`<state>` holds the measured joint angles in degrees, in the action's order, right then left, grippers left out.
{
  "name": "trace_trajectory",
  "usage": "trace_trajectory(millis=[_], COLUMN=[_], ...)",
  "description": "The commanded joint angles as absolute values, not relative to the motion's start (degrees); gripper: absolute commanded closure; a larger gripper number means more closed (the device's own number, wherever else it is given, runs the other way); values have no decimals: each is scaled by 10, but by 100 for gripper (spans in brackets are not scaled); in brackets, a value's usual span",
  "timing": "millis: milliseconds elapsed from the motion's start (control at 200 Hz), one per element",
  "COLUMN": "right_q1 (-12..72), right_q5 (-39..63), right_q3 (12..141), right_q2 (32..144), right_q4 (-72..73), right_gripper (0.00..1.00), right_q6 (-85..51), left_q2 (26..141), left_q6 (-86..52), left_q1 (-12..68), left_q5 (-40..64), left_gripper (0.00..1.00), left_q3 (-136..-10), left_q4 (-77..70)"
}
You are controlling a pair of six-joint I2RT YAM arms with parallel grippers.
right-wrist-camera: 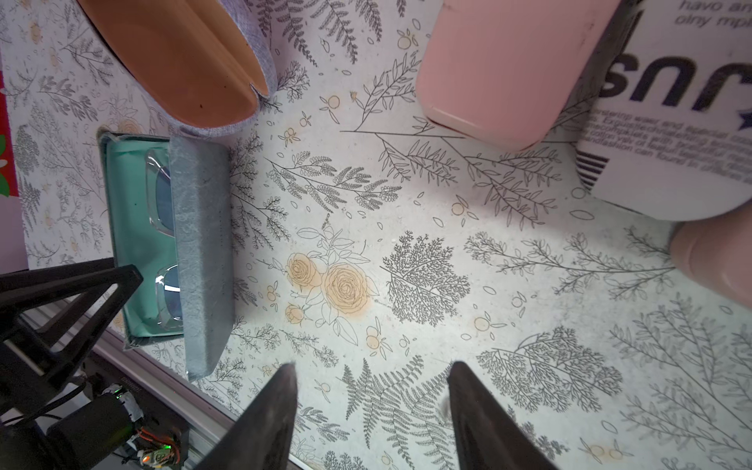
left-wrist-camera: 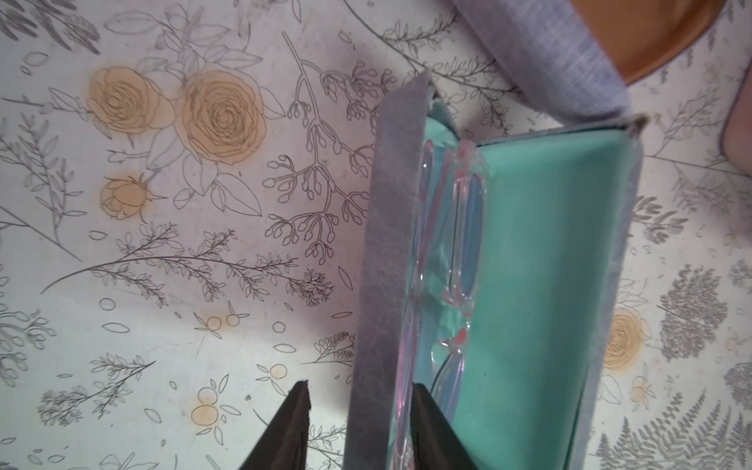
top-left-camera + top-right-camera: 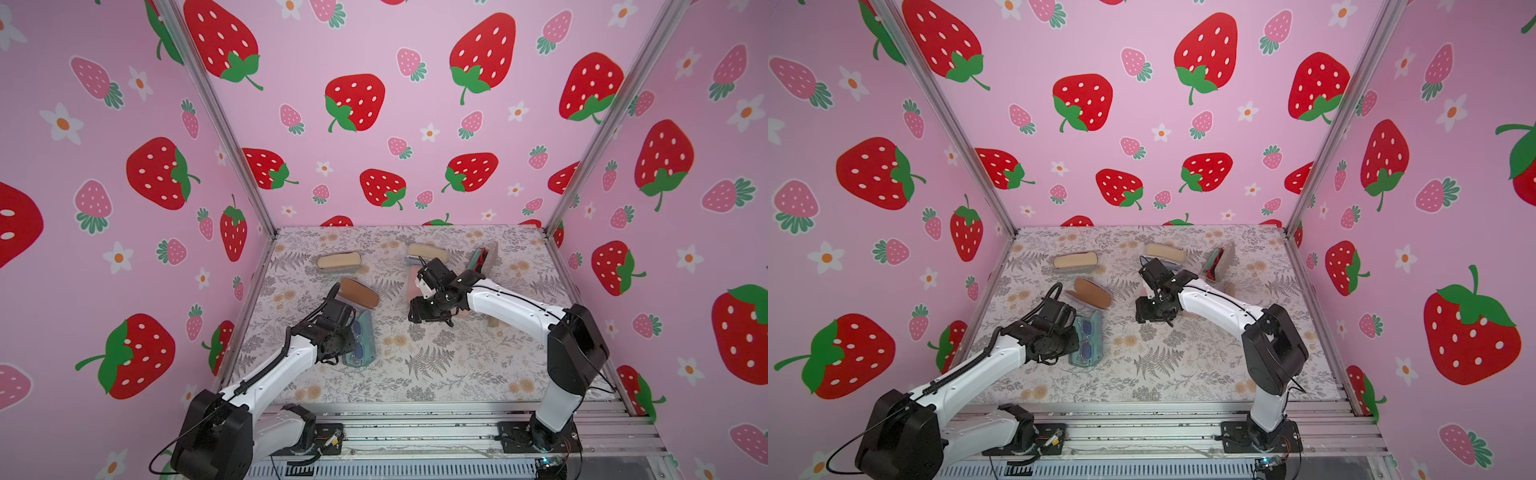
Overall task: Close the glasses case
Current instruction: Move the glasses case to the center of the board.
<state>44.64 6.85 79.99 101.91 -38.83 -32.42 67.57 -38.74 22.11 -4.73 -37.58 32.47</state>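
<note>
Looking down in a top view, the glasses case (image 3: pixel 371 336) sits at about 8 o'clock on the flowery surface (image 3: pixel 457 374). It's open, with the teal lining showing, and a pair of clear-framed glasses (image 2: pixel 464 244) with bluish lenses lies inside. A grey flap (image 2: pixel 386 244) stands up along its 9 o'clock side.

The left claw (image 2: pixel 360 386) is right on it. In the left wrist view its jaws straddle that flap, with one finger out over the bare surface and the other inside the case, just beside the glasses. There's a sliver of floral print showing between the outer finger and the flap. So I'd call it a fairly narrow gap around the flap rather than a squeeze. I honestly can't tell if the inner finger touches anything.

An open brown case (image 3: pixel 359 293) lies just at 12 o'clock of the glasses case. Its grey fabric edge comes right up to the teal corner, but I can't say whether they touch.

The right claw (image 1: pixel 373 366) hangs over the middle of the surface, at about 3 o'clock of the glasses case. Its jaws are wide, with nothing but printed ferns between them. A pink case (image 1: pixel 508 69) lies near it on the 12 o'clock side, partly under the arm. A closed beige case (image 3: pixel 338 261) sits around 10 o'clock, well apart from both claws.
</note>
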Motion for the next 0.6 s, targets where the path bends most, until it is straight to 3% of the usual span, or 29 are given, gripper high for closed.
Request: trace_trajectory(millis=[0,360,595], right_q1=[449,449,449], right_q5=[69,65,64], right_q3=[810,810,813], right_q2=[1009,1011,1014], right_q4=[-398,-401,-402], right_gripper=[39,40,40], right_q6=[-332,-336,-336], left_q2=[686,702,700], left_q6=[-386,-381,-381], left_q1=[218,217,217], left_q5=[-38,-26,-16], left_gripper=[63,85,93], left_q3=[-370,-364,-363], left_q4=[302,283,278])
